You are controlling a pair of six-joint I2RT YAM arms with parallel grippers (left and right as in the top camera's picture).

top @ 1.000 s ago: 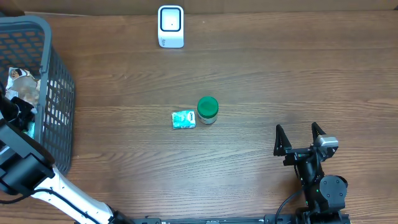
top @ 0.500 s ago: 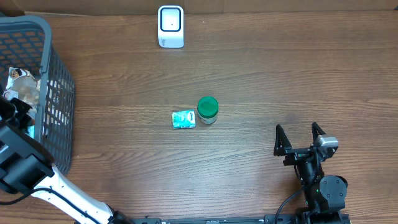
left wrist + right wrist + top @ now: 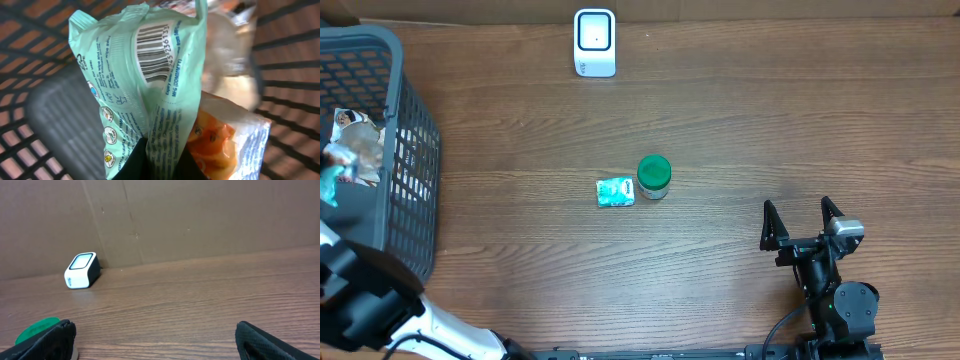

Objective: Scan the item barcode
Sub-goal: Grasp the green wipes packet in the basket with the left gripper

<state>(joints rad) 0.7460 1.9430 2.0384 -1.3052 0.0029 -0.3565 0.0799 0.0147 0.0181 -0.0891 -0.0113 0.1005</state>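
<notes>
Left gripper [image 3: 161, 159] was clamped shut on a mint-green wipes packet [image 3: 145, 85], barcode [image 3: 152, 50] showing, over the basket [image 3: 415, 130]. Right gripper [image 3: 803, 222] sat idle, jaws wide, empty. Pick looked done; the carry to the scanner [image 3: 594, 42] and the scan were left.

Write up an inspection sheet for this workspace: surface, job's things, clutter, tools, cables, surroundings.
Surface: wooden table, brown grain.
Job's things: white scanner at the far edge; mint packet, barcode showing.
Clutter: grey basket holding more packets; small teal packet beside a green-lidded jar mid-table.
Tools: left tool shut on the mint packet, over the basket; right tool open, empty.
Cables: black cable by the right arm's base.
Surroundings: cardboard wall behind the table.
</notes>
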